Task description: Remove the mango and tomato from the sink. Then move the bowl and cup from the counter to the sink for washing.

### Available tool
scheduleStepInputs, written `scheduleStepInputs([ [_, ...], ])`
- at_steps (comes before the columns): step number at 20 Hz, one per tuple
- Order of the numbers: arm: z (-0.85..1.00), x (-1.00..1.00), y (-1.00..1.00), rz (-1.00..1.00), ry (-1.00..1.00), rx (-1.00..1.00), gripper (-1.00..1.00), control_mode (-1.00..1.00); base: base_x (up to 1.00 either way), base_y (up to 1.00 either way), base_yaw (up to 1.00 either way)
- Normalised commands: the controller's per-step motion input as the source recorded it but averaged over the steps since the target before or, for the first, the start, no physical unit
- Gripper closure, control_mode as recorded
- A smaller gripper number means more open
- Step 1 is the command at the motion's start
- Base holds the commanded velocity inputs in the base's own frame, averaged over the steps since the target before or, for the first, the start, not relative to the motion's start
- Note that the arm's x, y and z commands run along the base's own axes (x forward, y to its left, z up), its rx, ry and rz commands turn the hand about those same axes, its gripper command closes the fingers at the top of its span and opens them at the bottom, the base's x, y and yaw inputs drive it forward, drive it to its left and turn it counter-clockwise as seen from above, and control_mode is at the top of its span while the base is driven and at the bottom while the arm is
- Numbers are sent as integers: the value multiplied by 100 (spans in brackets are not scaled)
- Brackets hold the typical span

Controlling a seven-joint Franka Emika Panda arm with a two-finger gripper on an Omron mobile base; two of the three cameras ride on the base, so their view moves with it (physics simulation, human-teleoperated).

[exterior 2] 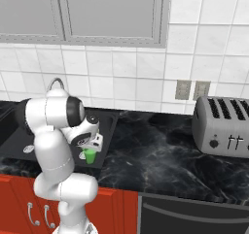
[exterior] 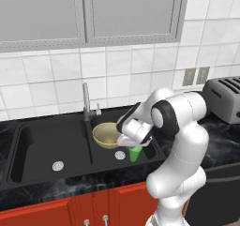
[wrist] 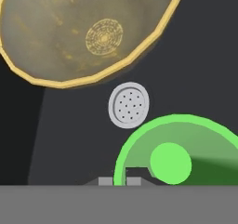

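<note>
while hanging over the right basin of the black sink (exterior: 28, 140), gripper (exterior: 133, 145) clamped shut on the rim of the small green cup (exterior: 135, 153), one finger inside the wall and one outside as far as the hand view lets on. fingertips (wrist: 106, 181) just poking up at the bottom of the hand view, pressed together at the cup's near edge, almost no gap between them. cup upright, open mouth up, pale green bottom visible inside. cannot tell whether the cup's base touches the basin floor or hangs a little above it; from the left base view, low inside the basin, just beside the round silver drain (exterior: 120, 155). same cup in the right base view (exterior 2: 89, 155), tucked under the hand at the front edge of the basin.

tan bowl (exterior: 107, 134) already in the same basin, tilted, leaning toward the back wall near the divider, paler inside facing up and forward. apart from the cup, drain between the two in the hand view. bowl (wrist: 83, 30) across the top there, cup (wrist: 181, 153) at lower right.

left basin with its own drain (exterior: 58, 165). faucet (exterior: 86, 101) standing behind the divider. toaster (exterior 2: 221, 126) well off to the right on the dark marble counter (exterior 2: 160, 160).
</note>
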Motion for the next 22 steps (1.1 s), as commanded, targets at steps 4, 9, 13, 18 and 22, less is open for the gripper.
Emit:
scheduleStepInputs([
  [4, -20, 7, 0, -4, -1, 0, 100, -100, 0, 0, 0],
  [9, -19, 9, 0, -4, 0, 0, 100, -100, 0, 0, 0],
  [13, -19, 9, 0, -3, 0, 0, 100, -100, 0, 0, 0],
  [18, -18, 8, 0, -3, 0, 0, 100, -100, 0, 0, 0],
  [22, -17, 0, -4, -4, 0, 0, 100, -100, 0, 0, 0],
])
